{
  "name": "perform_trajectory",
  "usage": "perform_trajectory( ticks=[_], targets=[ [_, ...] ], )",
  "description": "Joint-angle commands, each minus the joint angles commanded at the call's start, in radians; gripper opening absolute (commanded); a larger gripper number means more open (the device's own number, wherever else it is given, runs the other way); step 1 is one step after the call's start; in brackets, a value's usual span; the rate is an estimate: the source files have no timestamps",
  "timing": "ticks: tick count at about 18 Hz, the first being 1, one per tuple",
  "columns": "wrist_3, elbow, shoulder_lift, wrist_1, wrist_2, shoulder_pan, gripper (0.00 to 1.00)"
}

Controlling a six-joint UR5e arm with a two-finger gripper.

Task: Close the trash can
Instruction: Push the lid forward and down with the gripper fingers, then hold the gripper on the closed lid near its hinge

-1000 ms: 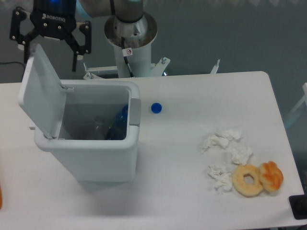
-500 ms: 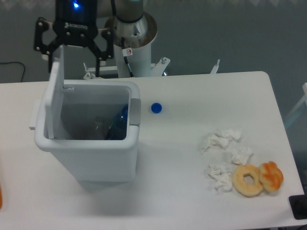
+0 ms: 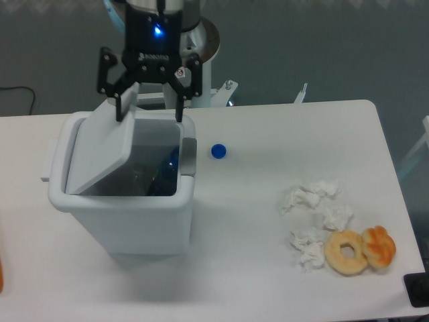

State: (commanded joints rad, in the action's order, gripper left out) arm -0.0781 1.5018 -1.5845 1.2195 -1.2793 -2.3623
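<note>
The white trash can (image 3: pixel 127 215) stands at the left of the table. Its flat lid (image 3: pixel 100 151) is hinged on the left and leans down to the right over the opening, half shut. A blue bottle (image 3: pixel 169 168) shows in the gap left at the right. A grey latch tab (image 3: pixel 190 155) sits on the bin's right rim. My gripper (image 3: pixel 149 114) hangs open over the bin's back edge, with its left finger (image 3: pixel 120 107) against the raised edge of the lid.
A blue bottle cap (image 3: pixel 218 151) lies just right of the bin. Crumpled white tissues (image 3: pixel 315 215) and a doughnut and a bread bun (image 3: pixel 358 249) sit at the front right. The arm's base column (image 3: pixel 191 60) stands behind the table.
The gripper has travelled right across the back of the bin. The lid has swung from standing upright at the left to leaning down over the opening.
</note>
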Motion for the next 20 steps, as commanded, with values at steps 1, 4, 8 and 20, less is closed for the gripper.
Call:
perform_trajectory(
  ticks=[1,4,8,20],
  targets=[
    [-0.006,0.005,-0.006,-0.002,0.0,-0.002,1.0],
    [-0.023,0.017,-0.012,0.002,0.0,-0.024,1.0],
    [-0.077,0.052,-0.012,0.0,0.002,-0.061,1.0],
    [-0.103,0.072,-0.064,-0.012,0.0,-0.063,1.0]
  ],
)
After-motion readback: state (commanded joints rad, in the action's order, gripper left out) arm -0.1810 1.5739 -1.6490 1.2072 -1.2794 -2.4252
